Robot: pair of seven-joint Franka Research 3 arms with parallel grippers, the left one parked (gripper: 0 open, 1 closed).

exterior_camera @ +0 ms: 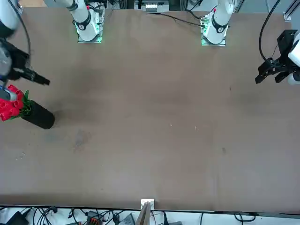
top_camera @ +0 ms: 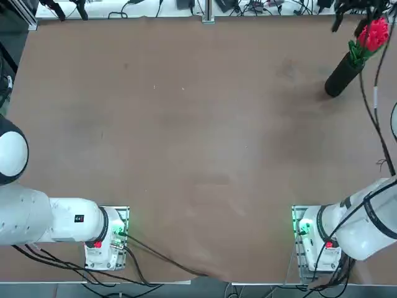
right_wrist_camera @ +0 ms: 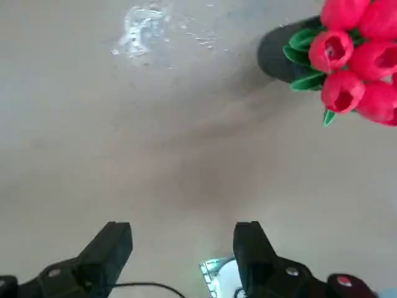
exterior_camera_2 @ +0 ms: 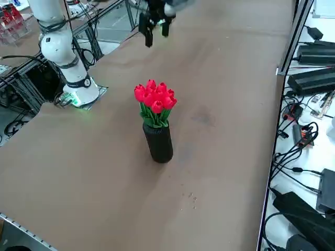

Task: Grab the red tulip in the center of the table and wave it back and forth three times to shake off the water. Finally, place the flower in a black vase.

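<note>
No brand, label or writing can be read on anything in view. The slim matte black cylinder vase [exterior_camera_2: 158, 142] stands upright on the matte brown surface [exterior_camera_2: 104, 157] and holds the bunch of red tulip blooms with green leaves [exterior_camera_2: 155, 99]; the blooms and leaves rise out of its round mouth, while the stem is hidden inside.

The right arm's black two-finger gripper [exterior_camera_2: 155, 26] hangs in the air above the surface, well apart from the vase, which stands below it and off to one side. Its fingers [right_wrist_camera: 108, 248] are spread wide with only bare surface between them, and it has hold of nothing. In the wrist view the vase [right_wrist_camera: 279, 53] and the blooms [right_wrist_camera: 353, 59] sit beyond the fingertips and to one side of the gripper [right_wrist_camera: 180, 239], not between the fingers.

A patch of small wet droplets [right_wrist_camera: 146, 31] lies on the surface near the vase, on the side away from the blooms as the gripper's camera sees it.

In the front view the gripper [exterior_camera: 40, 78] is just above the blooms [exterior_camera: 10, 108], clear of them.
</note>
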